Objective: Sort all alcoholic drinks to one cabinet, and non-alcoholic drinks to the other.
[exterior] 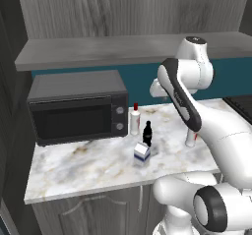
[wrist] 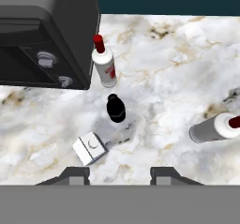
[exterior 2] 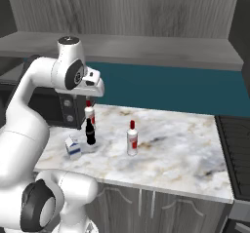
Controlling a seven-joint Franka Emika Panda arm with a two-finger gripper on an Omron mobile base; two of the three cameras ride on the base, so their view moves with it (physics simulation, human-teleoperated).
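Observation:
On the marble counter (exterior 2: pixel 171 151), one red-capped alcoholic bottle (exterior: pixel 135 121) (exterior 2: pixel 90 114) (wrist: pixel 104 66) stands right beside the microwave. A second one (exterior 2: pixel 132 138) (wrist: pixel 215 128) stands apart to the right, half hidden behind my arm in the left base view (exterior: pixel 191 139). The black cola bottle (exterior: pixel 147 133) (exterior 2: pixel 90 132) (wrist: pixel 116 108) stands in front of the first bottle. The milk carton (exterior: pixel 141 154) (exterior 2: pixel 73 147) (wrist: pixel 90 148) sits just in front of the cola. My gripper (wrist: pixel 120 175) hangs high above these, open and holding nothing.
A dark microwave (exterior: pixel 76 106) (wrist: pixel 42 31) sits at the counter's left end. A black stovetop (exterior 2: pixel 237 149) borders the counter on the right. Grey wall cabinets (exterior: pixel 123 49) hang over the teal backsplash. Base cabinet doors (exterior 2: pixel 146 207) run below.

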